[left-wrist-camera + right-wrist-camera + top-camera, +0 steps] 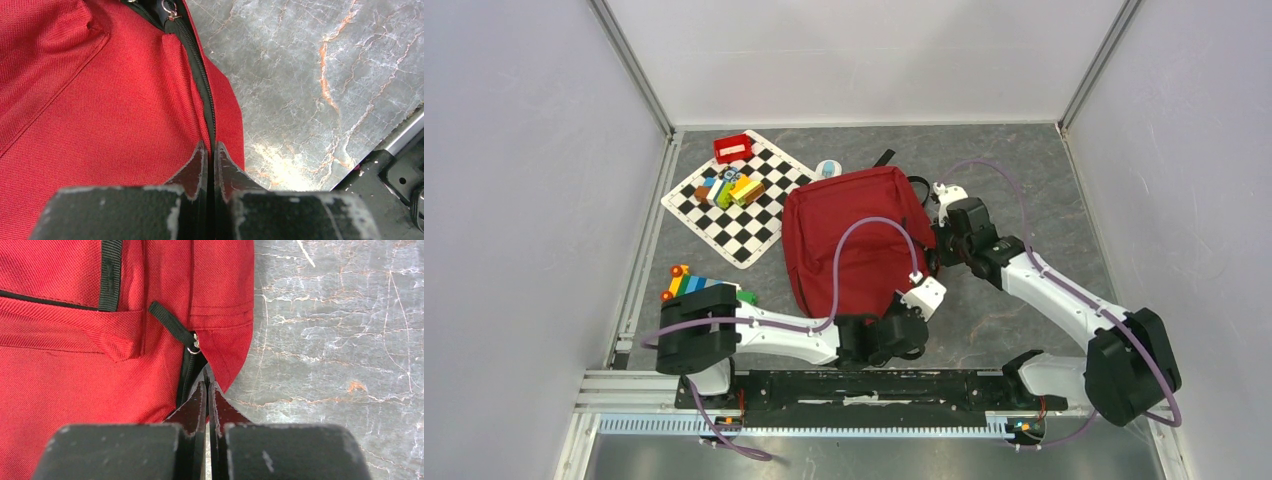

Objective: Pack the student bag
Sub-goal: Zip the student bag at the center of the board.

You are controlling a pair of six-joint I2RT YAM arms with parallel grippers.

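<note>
The student bag [854, 240], dark red with black zippers, lies flat in the middle of the table. My left gripper [902, 328] is at its near right corner. In the left wrist view the fingers [197, 165] are shut, with the bag's black zipper line [205, 95] running straight in between the tips. My right gripper [937, 257] is at the bag's right edge. There its fingers [195, 402] are shut, pinching the black zipper edge [187, 375] just below a zipper pull tab [170, 322].
A checkered mat [749, 232] lies left of the bag with coloured blocks [729, 188] on it and a small red box [733, 147] at its far corner. A rainbow-coloured toy [692, 284] sits near the left arm. A small white and blue object [827, 168] is behind the bag.
</note>
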